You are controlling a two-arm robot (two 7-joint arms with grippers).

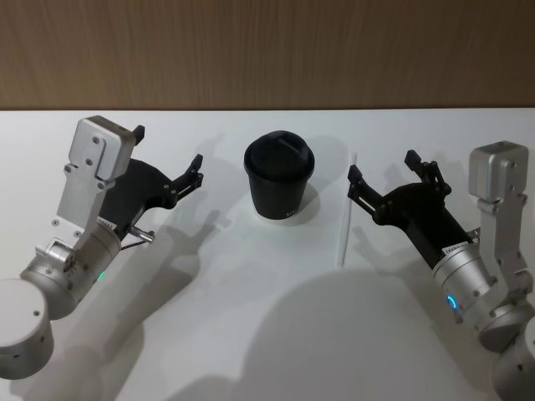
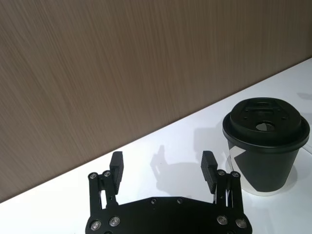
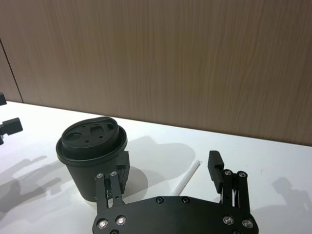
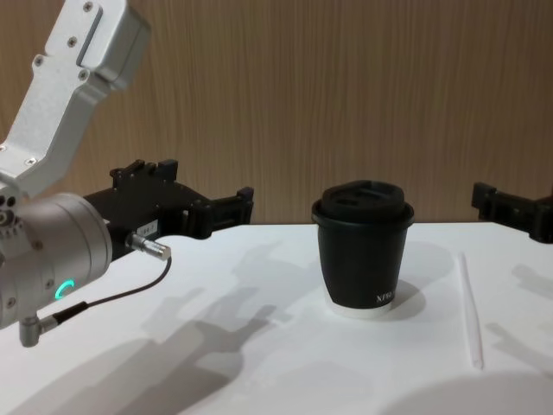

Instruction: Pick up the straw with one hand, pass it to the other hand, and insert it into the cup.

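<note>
On the white table (image 1: 251, 351), which runs back to a wood-grain wall (image 1: 267, 50), both of my arms reach forward, one on each side of the cup.

My left gripper (image 1: 168, 149) hangs above the table to the left of the cup, well apart from it. Its fingers are spread wide and there is nothing between them; from my left wrist I see the two black fingertips (image 2: 116, 162) with bare table beyond and the cup off to one side. A silver plug (image 4: 149, 246) with a thin black cable (image 4: 104, 298) sits at the base of this gripper.

My right gripper (image 1: 383, 167) is held above the table on the right side. Its fingers are also wide apart and hold nothing. Its inner fingertip (image 1: 354, 175) is just beside the far end of the straw; I cannot tell whether it touches it.

The cup (image 1: 280, 180) stands upright in the middle between my two grippers, black, with its domed lid on and small white lettering low on its side.

The straw (image 1: 346, 213) lies flat on the table just to the right of the cup, not touching it, running lengthwise away from me. From my right wrist its end (image 3: 187, 176) shows on the table in the gap between my open fingers.
</note>
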